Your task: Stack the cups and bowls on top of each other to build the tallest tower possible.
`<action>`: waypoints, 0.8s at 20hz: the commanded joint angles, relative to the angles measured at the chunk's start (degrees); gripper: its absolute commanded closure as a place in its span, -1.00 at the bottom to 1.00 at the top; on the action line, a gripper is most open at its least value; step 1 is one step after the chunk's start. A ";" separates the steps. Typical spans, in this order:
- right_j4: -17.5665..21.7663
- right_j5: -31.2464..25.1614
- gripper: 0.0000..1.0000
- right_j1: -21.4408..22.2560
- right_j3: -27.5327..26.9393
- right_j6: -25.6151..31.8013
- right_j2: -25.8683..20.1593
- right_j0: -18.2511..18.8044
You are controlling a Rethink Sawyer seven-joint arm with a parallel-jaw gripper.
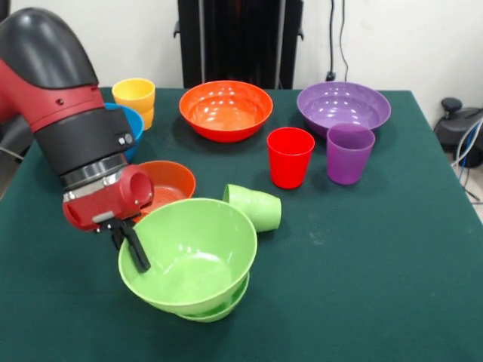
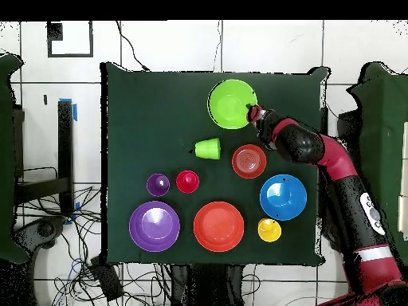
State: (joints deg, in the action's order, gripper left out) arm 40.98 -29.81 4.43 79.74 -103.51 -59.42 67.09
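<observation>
A: We are holding the large green bowl by its rim. The gripper is pinching the rim at nine o'clock in the front view, and the bowl is sitting tilted on the small green bowl under it.

B: We are thinking the lift should go slowly and level. The green cup is lying on its side, just beside the rim at one o'clock.

Bare green table fills the lower right of the frame; the upper half is crowded with bowls and cups.
</observation>
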 commanded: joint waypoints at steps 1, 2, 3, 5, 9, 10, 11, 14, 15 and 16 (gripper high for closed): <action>4.50 -2.96 1.00 -3.72 -5.61 15.97 6.02 -3.64; 4.61 -2.84 1.00 -3.52 -5.38 15.61 6.19 -3.71; 4.91 -2.60 1.00 -3.38 -5.29 15.03 6.59 -4.03; 5.33 -2.08 1.00 -3.27 -5.16 14.47 6.90 -4.46; 5.71 -1.07 1.00 -2.02 -4.28 11.47 7.98 -5.69; 5.66 -0.98 1.00 -1.83 -4.02 11.12 8.10 -5.80; 5.74 -0.69 1.00 -1.37 -3.52 10.25 8.46 -6.02; 5.67 0.00 1.00 -0.52 -2.36 8.82 9.06 -6.28; 5.69 0.55 1.00 -0.26 -1.84 8.02 9.27 -6.32; 5.62 0.79 1.00 -0.03 -1.58 7.59 9.45 -6.42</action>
State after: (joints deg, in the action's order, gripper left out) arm 41.07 -29.77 3.81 78.84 -103.51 -57.84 64.60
